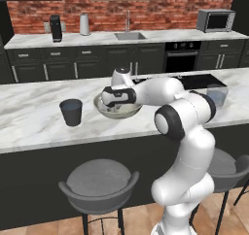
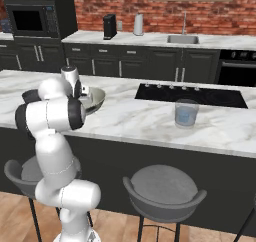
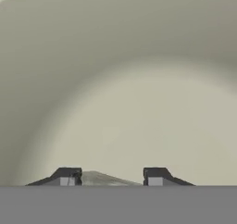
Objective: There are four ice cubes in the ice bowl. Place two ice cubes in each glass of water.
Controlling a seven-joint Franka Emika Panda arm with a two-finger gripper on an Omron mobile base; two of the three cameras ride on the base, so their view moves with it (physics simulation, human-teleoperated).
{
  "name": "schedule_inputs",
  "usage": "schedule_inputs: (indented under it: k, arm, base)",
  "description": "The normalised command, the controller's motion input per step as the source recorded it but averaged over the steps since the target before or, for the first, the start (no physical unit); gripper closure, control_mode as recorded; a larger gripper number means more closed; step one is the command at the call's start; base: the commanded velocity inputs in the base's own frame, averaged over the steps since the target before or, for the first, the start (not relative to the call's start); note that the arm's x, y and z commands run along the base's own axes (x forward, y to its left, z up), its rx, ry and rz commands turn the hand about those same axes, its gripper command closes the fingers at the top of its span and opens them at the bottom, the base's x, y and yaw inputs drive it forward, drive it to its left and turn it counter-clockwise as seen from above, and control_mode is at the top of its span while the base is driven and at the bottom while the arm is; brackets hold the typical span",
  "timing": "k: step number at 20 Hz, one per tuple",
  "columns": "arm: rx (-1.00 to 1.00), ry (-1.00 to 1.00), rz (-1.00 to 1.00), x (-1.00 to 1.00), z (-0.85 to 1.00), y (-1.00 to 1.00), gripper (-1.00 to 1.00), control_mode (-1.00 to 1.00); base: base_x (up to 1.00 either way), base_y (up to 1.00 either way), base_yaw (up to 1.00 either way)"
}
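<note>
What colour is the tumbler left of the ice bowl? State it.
Dark grey, opaque tumbler with a bluish surface; clearest in the left base view.

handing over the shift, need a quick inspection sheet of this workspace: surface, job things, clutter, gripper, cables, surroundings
surface: white marble island counter, with a black cooktop set in it
job's things: ice bowl around the middle of the counter's depth; dark glass on one side of it, clear glass by the cooktop; a pale translucent piece, perhaps an ice cube, between the fingertips
clutter: nothing seen
grippers: gripper down inside the bowl, jaws part closed; grip cannot be confirmed
cables: nothing seen
surroundings: three stools in front; back counter with sink, microwave; brick wall
</note>
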Motion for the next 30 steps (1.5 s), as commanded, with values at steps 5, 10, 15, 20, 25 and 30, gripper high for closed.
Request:
schedule_inputs:
  k: [5, 10, 15, 20, 25, 30]
  arm:
    - [0.0, 0.0, 0.0, 0.0, -0.39, 0.04, 1.0, -1.0]
    - [0.0, 0.0, 0.0, -0.44, 0.49, -0.02, 1.0, -1.0]
    - [0.03, -0.02, 0.0, -0.88, 1.0, -0.29, 1.0, -1.0]
    - [0.08, -0.02, 0.01, -1.0, 0.98, -0.28, 1.0, -1.0]
    - [0.09, -0.18, 0.08, -0.94, 0.33, 0.26, 1.0, -1.0]
    - [0.0, -0.03, 0.08, -0.26, 0.02, 0.94, 1.0, -1.0]
  base:
    - [0.0, 0.0, 0.0]
    - [0.0, 0.0, 0.0]
    - [0.0, 0.0, 0.0]
    - [0.0, 0.0, 0.0]
    - [0.0, 0.0, 0.0]
    - [0.0, 0.0, 0.0]
